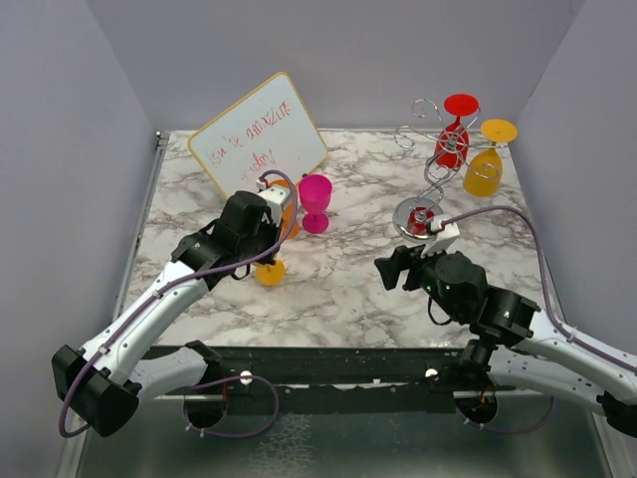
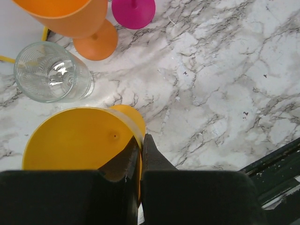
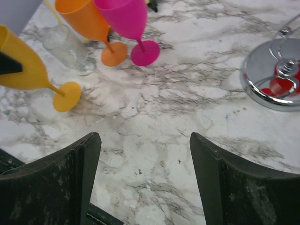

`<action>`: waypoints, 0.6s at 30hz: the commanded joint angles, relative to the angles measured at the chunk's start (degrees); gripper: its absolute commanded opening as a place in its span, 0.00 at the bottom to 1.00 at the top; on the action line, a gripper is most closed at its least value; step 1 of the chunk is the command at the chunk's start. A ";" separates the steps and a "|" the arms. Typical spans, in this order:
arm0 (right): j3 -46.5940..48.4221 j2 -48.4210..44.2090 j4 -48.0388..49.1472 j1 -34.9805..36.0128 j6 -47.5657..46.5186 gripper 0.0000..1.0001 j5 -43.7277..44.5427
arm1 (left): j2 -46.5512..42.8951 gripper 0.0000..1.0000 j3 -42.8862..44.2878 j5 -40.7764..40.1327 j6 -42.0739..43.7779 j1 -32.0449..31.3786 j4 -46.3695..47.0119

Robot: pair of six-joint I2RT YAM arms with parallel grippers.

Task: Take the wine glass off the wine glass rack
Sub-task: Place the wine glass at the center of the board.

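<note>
Two robot arms reach over a white marble table (image 1: 348, 289) seen from above. A whiteboard (image 1: 257, 134) with red handwriting (too small to read) leans at the far left corner.

The wine glass rack (image 1: 408, 211), shiny silver wire on a round mirrored base, stands near the far right corner. Two glasses hang upside down from its scroll arms, a red wine glass (image 1: 453, 139) and, just beside it, an amber wine glass (image 1: 485, 171).

The right gripper (image 3: 144, 138) hovers over bare marble near the rack's base. Its jaws are spread wide and hold nothing.

The left gripper (image 2: 141, 145) is over the left half of the table, well apart from the rack. Its jaws are pinched tight on the rim of a yellow wine glass (image 2: 79, 138), one finger inside the bowl and one outside. The glass tilts steeply, its foot down at the marble. Whether the foot rests there I cannot tell.

Near it, towards the whiteboard, a pink wine glass (image 1: 316, 199) and an orange wine glass (image 3: 86, 21) stand upright, with a clear tumbler (image 2: 51, 72) beside them.

Judging by this layout, the yellow glass is already off the rack. What seems left for it is to be set upright and let go. Two glasses remain hanging, and the open right gripper looks placed to go for one.
</note>
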 commanded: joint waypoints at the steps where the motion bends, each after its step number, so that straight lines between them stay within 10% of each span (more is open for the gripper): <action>1: 3.99 0.65 -14.88 0.06 5.63 0.83 10.19 | 1.09 0.00 -0.49 -4.82 1.63 -0.26 -1.43; 18: 9.30 9.58 -19.20 -0.42 7.55 0.85 11.35 | 4.42 0.02 -2.99 -11.55 -0.10 -0.17 1.50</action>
